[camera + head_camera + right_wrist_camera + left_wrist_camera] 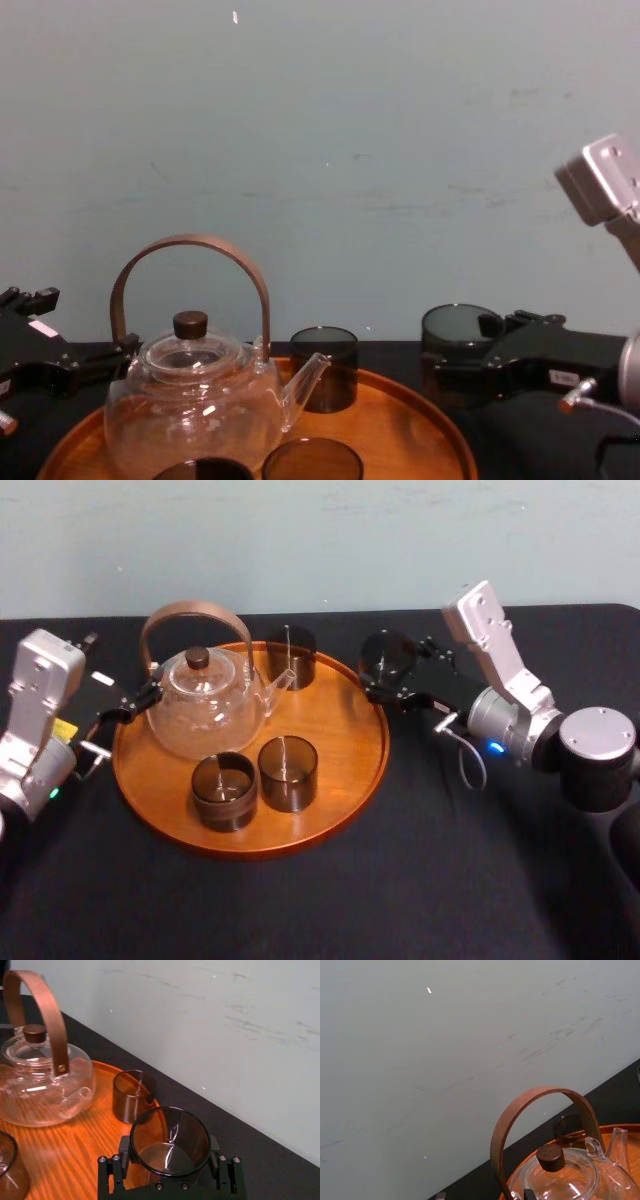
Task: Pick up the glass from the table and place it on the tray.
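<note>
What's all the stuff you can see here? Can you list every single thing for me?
table: one, black, under everything.
tray: one, round, orange-brown wood, on the table in the middle.
teapot: one, clear glass with a brown handle and a dark lid knob, on the tray's left side.
glasses on the tray: three, smoky brown; two side by side at the near side, one at the far side by the spout.
held glass: one, smoky brown, gripped by the tray's far right rim.
wall: one, pale blue-grey, behind the table.
left gripper: one, black, at the tray's left rim beside the teapot.
right gripper: one, black, shut on the held glass.
</note>
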{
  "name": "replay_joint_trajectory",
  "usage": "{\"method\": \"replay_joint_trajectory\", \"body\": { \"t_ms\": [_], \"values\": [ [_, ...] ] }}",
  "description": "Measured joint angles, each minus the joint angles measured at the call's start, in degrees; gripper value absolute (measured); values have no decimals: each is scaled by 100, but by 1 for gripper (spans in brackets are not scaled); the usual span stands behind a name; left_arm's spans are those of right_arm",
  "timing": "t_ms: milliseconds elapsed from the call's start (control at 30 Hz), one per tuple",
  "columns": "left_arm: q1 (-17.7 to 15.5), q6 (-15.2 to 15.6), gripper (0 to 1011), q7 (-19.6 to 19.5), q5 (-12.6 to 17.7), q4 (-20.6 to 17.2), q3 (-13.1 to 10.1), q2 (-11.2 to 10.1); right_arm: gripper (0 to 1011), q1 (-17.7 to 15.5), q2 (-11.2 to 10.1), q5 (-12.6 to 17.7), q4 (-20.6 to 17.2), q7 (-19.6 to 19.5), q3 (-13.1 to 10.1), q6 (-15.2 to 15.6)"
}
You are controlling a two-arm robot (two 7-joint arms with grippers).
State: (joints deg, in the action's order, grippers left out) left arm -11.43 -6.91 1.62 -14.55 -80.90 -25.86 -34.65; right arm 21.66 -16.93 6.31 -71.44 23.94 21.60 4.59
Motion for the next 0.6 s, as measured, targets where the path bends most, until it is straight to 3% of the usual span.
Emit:
{"method": "replay_joint_trajectory", "body": {
  "t_ms": [600],
  "values": [
    [0,0,1010,0,0,0,0,0,918,161,167,26,326,63,269,-167]
  ]
}}
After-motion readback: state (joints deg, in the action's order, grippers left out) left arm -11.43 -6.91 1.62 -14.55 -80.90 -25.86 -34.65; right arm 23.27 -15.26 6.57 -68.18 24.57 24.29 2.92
